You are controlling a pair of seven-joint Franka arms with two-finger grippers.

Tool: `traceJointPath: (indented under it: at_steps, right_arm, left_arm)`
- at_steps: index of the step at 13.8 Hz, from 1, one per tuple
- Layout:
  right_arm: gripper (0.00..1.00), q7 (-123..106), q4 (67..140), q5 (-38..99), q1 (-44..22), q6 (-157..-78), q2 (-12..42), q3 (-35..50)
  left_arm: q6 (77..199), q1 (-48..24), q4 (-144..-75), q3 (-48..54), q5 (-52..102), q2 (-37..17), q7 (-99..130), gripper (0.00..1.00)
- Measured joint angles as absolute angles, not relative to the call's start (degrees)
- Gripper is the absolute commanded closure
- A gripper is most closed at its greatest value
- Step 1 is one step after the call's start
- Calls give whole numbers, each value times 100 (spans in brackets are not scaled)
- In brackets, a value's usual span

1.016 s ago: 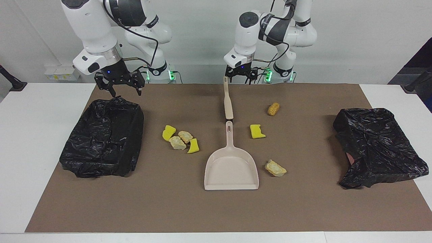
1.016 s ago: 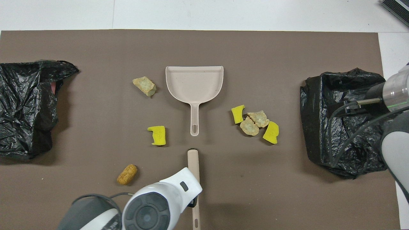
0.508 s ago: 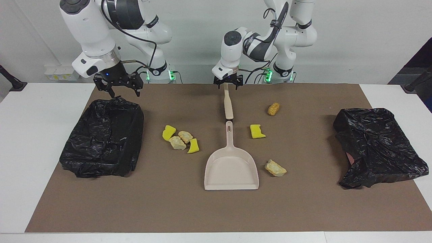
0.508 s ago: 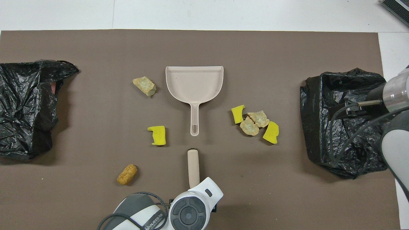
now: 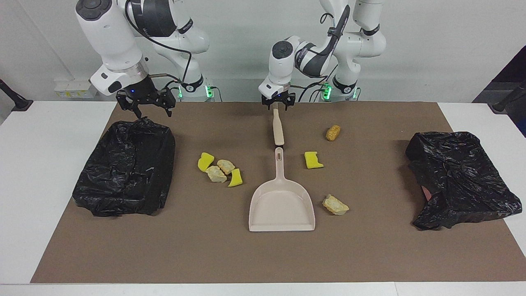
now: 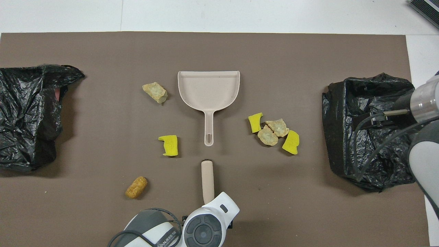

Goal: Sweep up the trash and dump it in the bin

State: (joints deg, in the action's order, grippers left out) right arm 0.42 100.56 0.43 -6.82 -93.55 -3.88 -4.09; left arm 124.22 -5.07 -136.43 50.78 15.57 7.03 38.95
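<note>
The left pincer is down at the end of the brush handle that lies nearest the robots, its fingers set on either side of the stick; whether they have closed on it cannot be made out. The handle lies in line with the dustpan, which is the landmark here. The trash is loose on the brown mat: a cluster of four bits sits beside the dustpan toward the right arm's end of the worktop, while a yellow piece, a tan chunk and a brown nugget lie beside it toward the left arm's end. The right pincer hangs open above the nearer rim of a black bin bag; that arm waits. The risk, as I judge it, is the grip so close to the tip: a long stick held at one end may droop or twist when lifted. A swinging free end could knock the dustpan's handle and turn it away from the trash. The brush head cannot be made out, so its facing is unknown.
</note>
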Motion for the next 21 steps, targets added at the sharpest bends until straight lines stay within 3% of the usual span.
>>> traceJointPath:
  at_steps: [3, 5, 6, 11, 16, 18, 21]
  right_arm:
    - [0, 42, 10063, 43, -682, -9355, -400, -408]
    - [0, 42, 10065, 43, -682, -9355, -401, -408]
    - [0, 42, 10065, 43, -682, -9355, -402, -408]
    - [0, 42, 10078, 43, -682, -9355, -402, -402]
    - [0, 695, 10064, 80, -657, -9794, -278, 121]
    - [0, 1499, 9967, 89, -654, -10236, 58, 566]
    - [0, 2733, 9404, 82, -657, -10585, 1062, 1301]
  left_arm:
    - [12450, -562, -13656, 5093, 1557, 616, 3949, 65]
    - [12505, -562, -13652, 5085, 1557, 585, 3953, 94]
    - [12513, -562, -13637, 5079, 1557, 583, 3953, 100]
    - [11908, -563, -13333, 4725, 1550, 708, 3931, 100]
    - [10076, -535, -12992, 3009, 1405, 1449, 3151, 100]
    - [9533, -496, -13048, 2613, 1073, 1671, 3169, 100]
    - [9453, -400, -13469, 2403, 990, 1931, 3828, 100]
